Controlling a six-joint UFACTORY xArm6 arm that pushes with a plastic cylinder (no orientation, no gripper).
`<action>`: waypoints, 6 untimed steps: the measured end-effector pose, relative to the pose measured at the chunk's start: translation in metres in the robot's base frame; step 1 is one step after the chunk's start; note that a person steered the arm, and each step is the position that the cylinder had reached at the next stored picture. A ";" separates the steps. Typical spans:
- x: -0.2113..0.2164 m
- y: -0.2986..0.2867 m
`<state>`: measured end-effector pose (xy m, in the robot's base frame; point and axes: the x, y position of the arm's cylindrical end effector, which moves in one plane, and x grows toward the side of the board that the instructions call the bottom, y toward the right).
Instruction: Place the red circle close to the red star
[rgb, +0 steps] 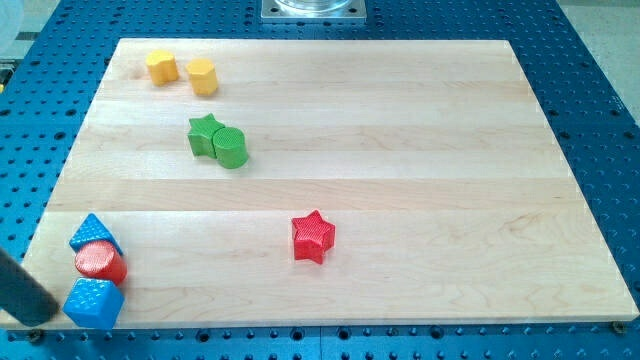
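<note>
Red circle (100, 262) sits at the board's bottom-left corner, wedged between two blue blocks (94, 234) (93, 303), well apart from the red star (313, 237). My tip (42, 315), fingerless, should approach from its left and push it rightward.

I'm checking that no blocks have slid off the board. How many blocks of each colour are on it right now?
Yellow: 2, near the view's top left, one and another
Green: 2, the green star and green circle
Red: 2, the red star and red circle
Blue: 2, one above the red circle, one below it
Total: 8
</note>
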<state>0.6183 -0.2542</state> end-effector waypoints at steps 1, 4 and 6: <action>-0.001 0.096; -0.085 0.252; -0.138 0.173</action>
<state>0.4805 -0.0810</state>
